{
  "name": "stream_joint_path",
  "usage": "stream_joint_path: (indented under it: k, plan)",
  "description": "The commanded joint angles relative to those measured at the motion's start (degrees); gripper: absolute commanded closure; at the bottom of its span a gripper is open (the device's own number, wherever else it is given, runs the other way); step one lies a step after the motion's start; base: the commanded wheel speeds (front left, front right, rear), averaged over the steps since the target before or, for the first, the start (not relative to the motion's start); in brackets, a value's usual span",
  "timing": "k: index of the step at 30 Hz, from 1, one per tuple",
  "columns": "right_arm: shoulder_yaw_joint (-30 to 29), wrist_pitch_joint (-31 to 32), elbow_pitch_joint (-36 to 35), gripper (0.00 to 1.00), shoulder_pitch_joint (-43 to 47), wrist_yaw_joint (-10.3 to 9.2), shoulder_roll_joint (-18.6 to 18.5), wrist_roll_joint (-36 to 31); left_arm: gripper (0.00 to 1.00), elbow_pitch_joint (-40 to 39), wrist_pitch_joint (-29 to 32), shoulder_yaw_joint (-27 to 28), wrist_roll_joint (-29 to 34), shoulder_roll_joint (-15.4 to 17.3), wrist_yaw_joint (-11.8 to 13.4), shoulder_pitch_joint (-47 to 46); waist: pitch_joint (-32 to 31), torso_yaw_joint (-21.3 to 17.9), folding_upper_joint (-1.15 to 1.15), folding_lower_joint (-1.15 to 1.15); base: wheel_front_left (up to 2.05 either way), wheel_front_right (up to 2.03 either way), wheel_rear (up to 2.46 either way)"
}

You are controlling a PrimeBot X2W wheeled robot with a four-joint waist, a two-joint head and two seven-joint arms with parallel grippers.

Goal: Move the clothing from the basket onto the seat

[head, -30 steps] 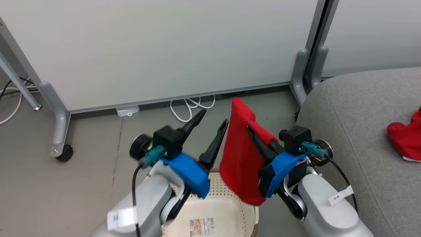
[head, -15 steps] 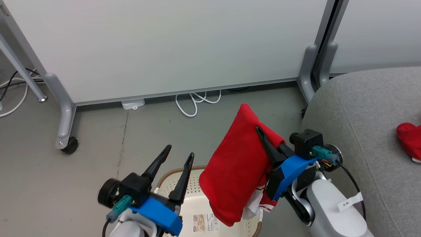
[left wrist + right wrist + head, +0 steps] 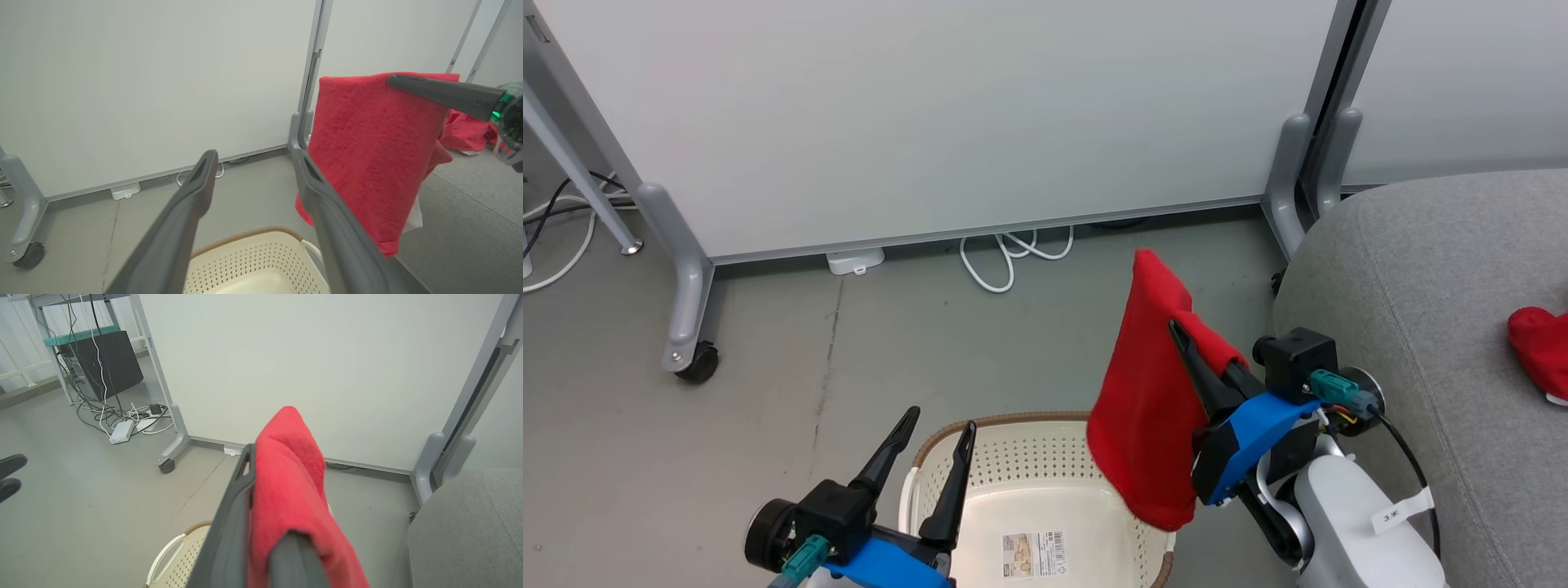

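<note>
**A:** What is the right gripper doing?

**B:** It is clamping closed on a red garment, which is draping over its fingers and hanging down beside them.

**A:** And around it?

**B:** The basket is sitting just below it and to its left, with a barcode label showing on the bottom. The seat is lying close on its right, carrying a second red piece farther right. The left gripper is hovering spread apart, holding nothing, over the basket's left rim.
</note>
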Motion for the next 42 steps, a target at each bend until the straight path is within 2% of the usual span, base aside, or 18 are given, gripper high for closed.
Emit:
stream_joint_path:
  k: [1, 6, 12, 31, 36, 42]
  plan:
    - [-0.20, 0.08, -0.50, 1.00, 0.65, 0.01, -0.03, -0.39, 0.00, 0.18, -0.29, 0.65, 0.54, -0.25, -0.20, 0.38, -0.05, -0.08, 0.00, 0.00, 0.00, 0.00, 0.00]
    - [-0.13, 0.28, -1.08, 1.00, 0.83, 0.01, -0.03, -0.25, 0.00, 0.54, -0.29, 1.17, 1.07, -0.93, -0.53, 0.50, -0.16, -0.68, 0.00, 0.00, 0.00, 0.00, 0.00]
    - [-0.13, 0.54, -1.83, 1.00, 1.03, 0.01, -0.04, 0.05, 0.00, 0.89, -0.29, 1.72, 1.42, -1.30, -0.66, 1.02, 0.06, -3.70, 0.00, 0.00, 0.00, 0.00, 0.00]
    - [0.71, -0.15, -2.29, 1.00, 0.21, 0.01, -0.03, 1.48, 0.00, 1.92, -0.29, 2.47, 0.68, -0.85, -0.70, -0.83, 2.67, -23.31, 0.00, 0.00, 0.00, 0.00, 0.00]
    - [0.27, -0.66, -2.00, 1.00, 0.40, 0.01, -0.03, 1.86, 0.00, 1.91, -0.29, 2.27, 0.89, -0.62, -0.70, -1.08, 3.13, -27.06, 0.00, 0.00, 0.00, 0.00, 0.00]
    - [-0.04, -1.05, -1.80, 1.00, 0.91, 0.02, -0.03, 1.94, 0.00, 1.96, -0.29, 2.20, 0.94, -0.49, -0.70, -1.28, 3.47, -29.79, 0.00, 0.00, 0.00, 0.00, 0.00]
